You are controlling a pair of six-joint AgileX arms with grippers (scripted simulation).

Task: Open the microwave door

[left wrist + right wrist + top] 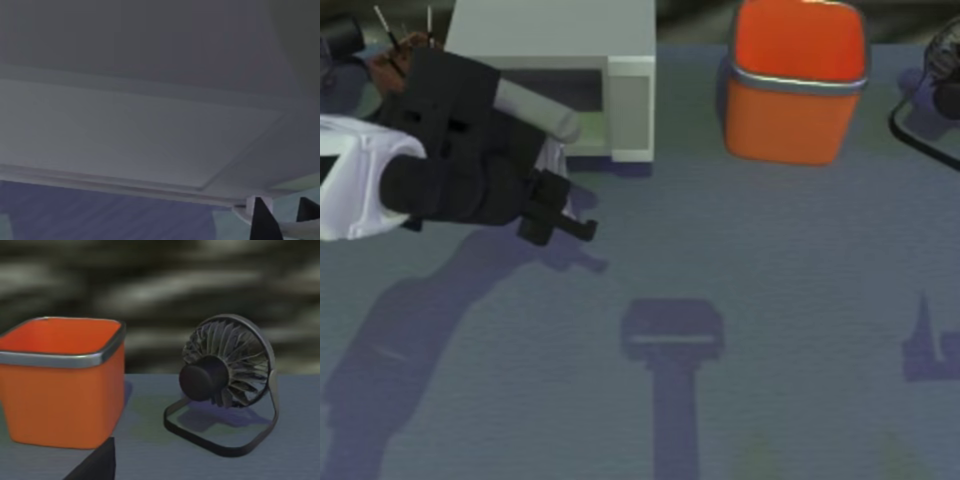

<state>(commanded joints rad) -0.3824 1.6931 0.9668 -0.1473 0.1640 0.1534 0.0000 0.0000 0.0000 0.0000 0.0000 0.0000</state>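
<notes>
The light grey-white microwave (550,35) stands at the back left, its plain control panel (630,110) facing the table's front. My left arm reaches across the front, hiding most of the door; only a white edge (552,158) shows. My left gripper (565,215) sits a little in front of the oven's face. In the left wrist view the door (140,130) fills the picture, and the gripper (283,217) is shut on the pale handle bar (295,229). My right arm is parked out of the top view; one dark finger (102,465) shows, with nothing held.
An orange rounded bin (798,80) stands right of the microwave, also seen from the right wrist (60,390). A small black fan (945,70) on a wire stand sits at the back right (225,375). Dark clutter (350,45) lies at the back left corner.
</notes>
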